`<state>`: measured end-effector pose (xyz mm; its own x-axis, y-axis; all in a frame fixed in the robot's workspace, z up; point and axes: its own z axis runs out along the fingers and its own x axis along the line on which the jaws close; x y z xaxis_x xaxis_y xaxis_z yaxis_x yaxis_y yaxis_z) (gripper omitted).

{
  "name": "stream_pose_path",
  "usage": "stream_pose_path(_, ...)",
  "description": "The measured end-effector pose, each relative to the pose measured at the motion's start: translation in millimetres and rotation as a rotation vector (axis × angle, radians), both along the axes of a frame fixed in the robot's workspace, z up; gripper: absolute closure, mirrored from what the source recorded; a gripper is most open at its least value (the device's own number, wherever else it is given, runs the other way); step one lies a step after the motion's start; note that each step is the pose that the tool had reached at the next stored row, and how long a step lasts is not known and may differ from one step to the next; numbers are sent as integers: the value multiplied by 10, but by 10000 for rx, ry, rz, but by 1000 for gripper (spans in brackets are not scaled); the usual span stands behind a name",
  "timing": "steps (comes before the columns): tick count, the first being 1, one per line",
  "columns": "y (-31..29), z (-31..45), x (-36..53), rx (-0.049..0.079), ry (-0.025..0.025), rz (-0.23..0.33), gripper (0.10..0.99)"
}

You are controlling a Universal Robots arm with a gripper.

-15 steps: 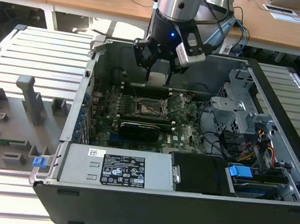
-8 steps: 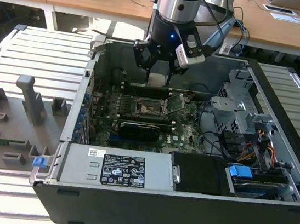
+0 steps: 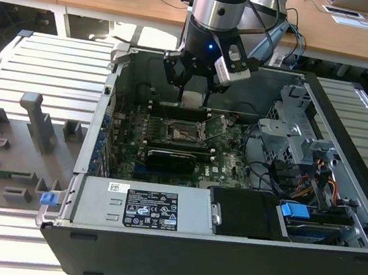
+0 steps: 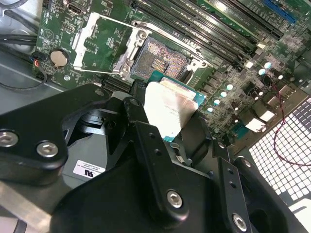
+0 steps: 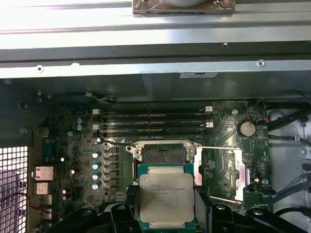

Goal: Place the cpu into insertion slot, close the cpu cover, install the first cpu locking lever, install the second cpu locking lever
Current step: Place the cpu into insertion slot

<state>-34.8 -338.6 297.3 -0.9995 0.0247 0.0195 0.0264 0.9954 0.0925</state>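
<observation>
My gripper (image 3: 192, 84) hangs inside the open computer case, shut on the cpu (image 3: 192, 99). In both wrist views the cpu (image 4: 170, 104) (image 5: 165, 196) is a flat square chip with a dull silver top and green edge, pinched between the black fingers (image 4: 141, 126) and held level. It hovers above the motherboard, beside the insertion slot (image 5: 160, 154) (image 4: 163, 58) (image 3: 179, 131), whose dark pin field lies bare. The cpu cover (image 4: 104, 43) (image 5: 238, 174) stands swung open to one side of the slot. Two thin wire levers (image 5: 214, 147) stick out, unlatched.
Long memory slots (image 5: 155, 121) run just past the socket. A black card (image 3: 174, 158) lies on the board on the socket's near side in the exterior view. A labelled power supply (image 3: 141, 206) and drive cage (image 3: 293, 131) crowd the case. Grey fixtures (image 3: 37, 118) stand on the exterior view's left.
</observation>
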Motion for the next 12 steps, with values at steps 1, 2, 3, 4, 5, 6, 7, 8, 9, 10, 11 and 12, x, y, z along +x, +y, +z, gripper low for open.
stream_pose_path(1,0,-3,0,0,0,0,545)
stream_pose_path(2,0,-7,0,0,-1,0,545)
stream_pose_path(3,0,-11,0,0,-1,0,545)
stream_pose_path(4,0,-19,0,0,0,0,545)
stream_pose_path(5,0,-27,0,0,0,0,545)
stream_pose_path(6,0,-36,0,0,-1,0,545)
stream_pose_path(7,0,-48,0,0,0,0,545)
stream_pose_path(8,0,-63,0,-1,0,0,545)
stream_pose_path(9,0,-74,0,0,0,0,545)
stream_pose_path(10,0,-81,0,0,0,0,545)
stream_pose_path(11,0,-87,0,0,0,0,545)
stream_pose_path(12,0,-94,0,0,-1,0,545)
